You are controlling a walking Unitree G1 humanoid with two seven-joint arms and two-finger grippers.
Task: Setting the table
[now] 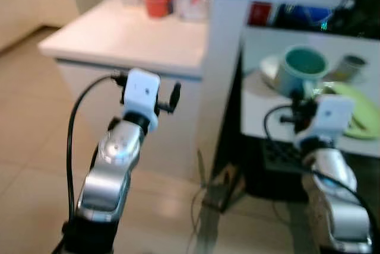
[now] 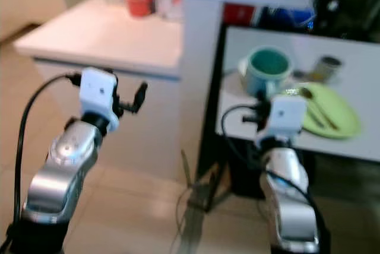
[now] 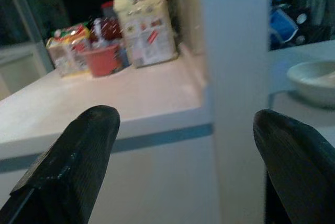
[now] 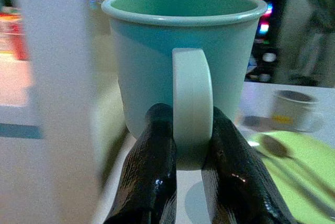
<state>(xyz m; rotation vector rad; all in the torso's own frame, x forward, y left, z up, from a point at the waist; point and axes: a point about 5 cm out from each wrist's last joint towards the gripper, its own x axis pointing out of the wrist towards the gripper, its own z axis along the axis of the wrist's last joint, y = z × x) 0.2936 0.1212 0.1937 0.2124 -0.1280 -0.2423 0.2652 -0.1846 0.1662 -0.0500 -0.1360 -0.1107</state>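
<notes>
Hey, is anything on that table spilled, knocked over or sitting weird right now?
Nothing stands out. The teal mug is upright with the right pincer closed on its handle. The green plate lies flat on the table with a spoon on it. The left pincer is open before the counter.

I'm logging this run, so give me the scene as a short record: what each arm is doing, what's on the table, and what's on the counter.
right gripper: jaws shut on the handle of the teal mug
left gripper: jaws open, holding nothing, facing the white counter
table: green plate with spoon, white bowl, small cup
counter: red cup, food packages
</notes>
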